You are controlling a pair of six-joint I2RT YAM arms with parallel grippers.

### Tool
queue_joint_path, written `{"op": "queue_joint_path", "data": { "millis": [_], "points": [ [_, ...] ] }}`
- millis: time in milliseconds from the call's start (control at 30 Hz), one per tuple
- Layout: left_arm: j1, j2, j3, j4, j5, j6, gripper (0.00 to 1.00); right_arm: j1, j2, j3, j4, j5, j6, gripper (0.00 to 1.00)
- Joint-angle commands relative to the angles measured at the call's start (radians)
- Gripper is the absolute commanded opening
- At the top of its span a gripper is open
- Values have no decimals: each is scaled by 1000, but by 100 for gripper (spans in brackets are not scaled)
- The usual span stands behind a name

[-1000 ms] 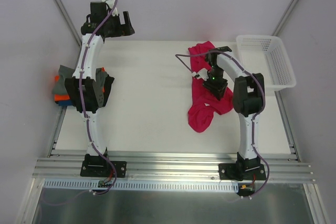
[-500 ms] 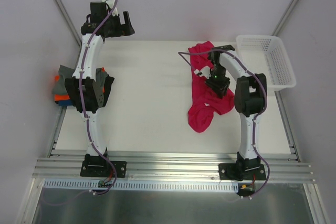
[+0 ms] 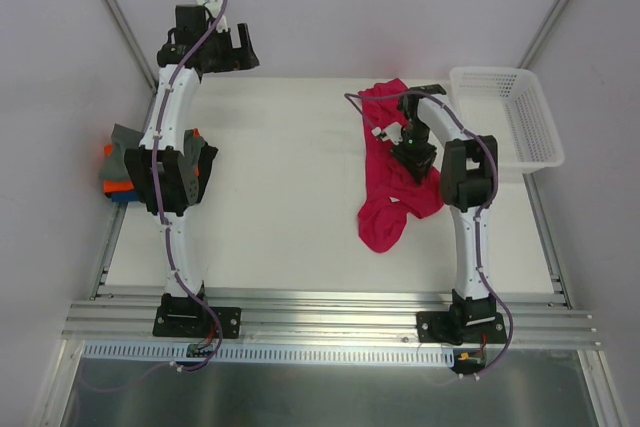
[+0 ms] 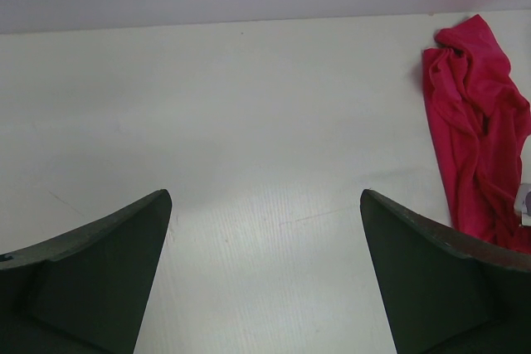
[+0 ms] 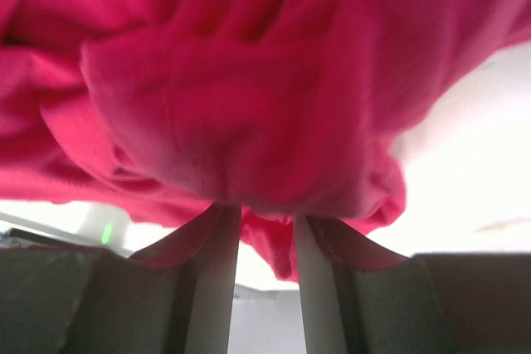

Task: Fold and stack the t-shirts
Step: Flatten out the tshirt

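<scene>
The magenta-red t-shirt [image 3: 384, 202] lies crumpled in a long strip on the right half of the table. My right gripper [image 3: 412, 150] is down on its middle, and in the right wrist view the fingers [image 5: 214, 263] stand close together, pinching a fold of the red cloth [image 5: 249, 80]. My left gripper [image 3: 238, 47] is open and empty, held above the table's far left edge; its wrist view shows bare table between the jaws and the shirt [image 4: 474, 122] at the right. A stack of folded grey, orange and blue shirts [image 3: 116, 165] sits at the left edge.
A white plastic lattice basket [image 3: 510, 112] stands at the back right, close to the right arm. Walls close in the table on the left, back and right.
My right gripper has moved a little toward the back of the table along the magenta shirt, keeping hold of the cloth. The left arm has hardly moved.
</scene>
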Motion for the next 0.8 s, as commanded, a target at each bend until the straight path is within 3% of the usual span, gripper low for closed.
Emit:
{"op": "queue_joint_path", "data": {
  "millis": [0,633,667,767],
  "points": [
    [-9,-58,-15,30,1,20,99,19,9,81,-297,-40,15,35],
    [-20,-60,-22,30,5,17,99,54,51,110,-264,-14,33,38],
    [-20,-60,-21,30,5,15,99,57,53,112,-265,-13,33,36],
    [-21,-58,-19,30,5,17,99,66,64,127,-253,-5,31,15]
  ]
}}
